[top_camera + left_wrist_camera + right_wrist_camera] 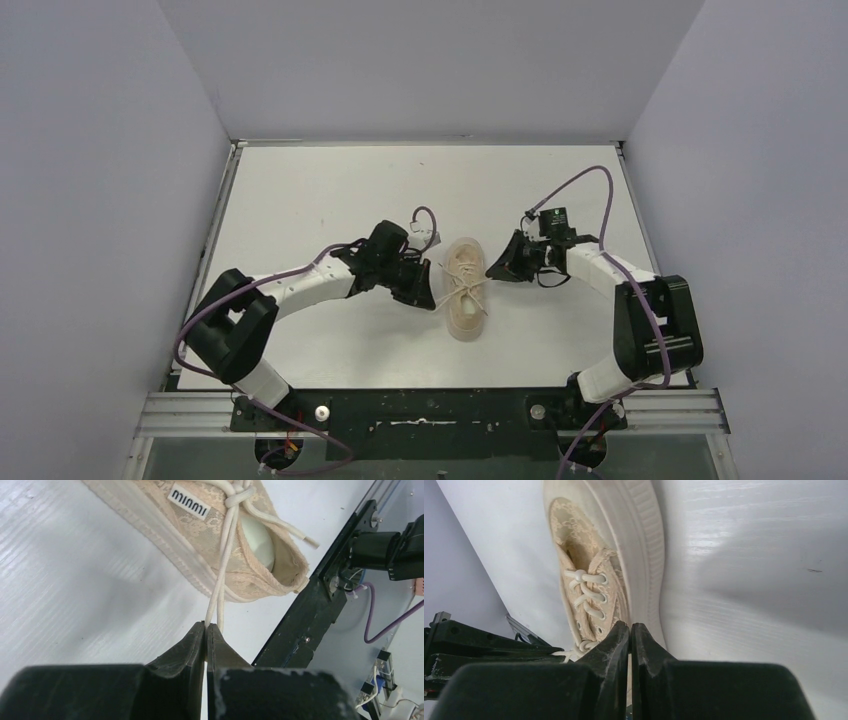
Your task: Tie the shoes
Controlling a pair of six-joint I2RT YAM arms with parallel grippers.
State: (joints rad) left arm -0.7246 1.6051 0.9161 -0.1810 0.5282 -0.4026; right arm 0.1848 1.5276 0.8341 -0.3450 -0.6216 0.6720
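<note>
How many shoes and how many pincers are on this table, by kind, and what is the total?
Sneaker: 1
Pincers: 2, the left pincer shut on a lace, the right pincer shut
Total: 3

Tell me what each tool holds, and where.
Left tool pinches the sneaker's lace, on a doubled strand beyond the knot. Right tool is shut; whether it grips anything cannot be told.
</note>
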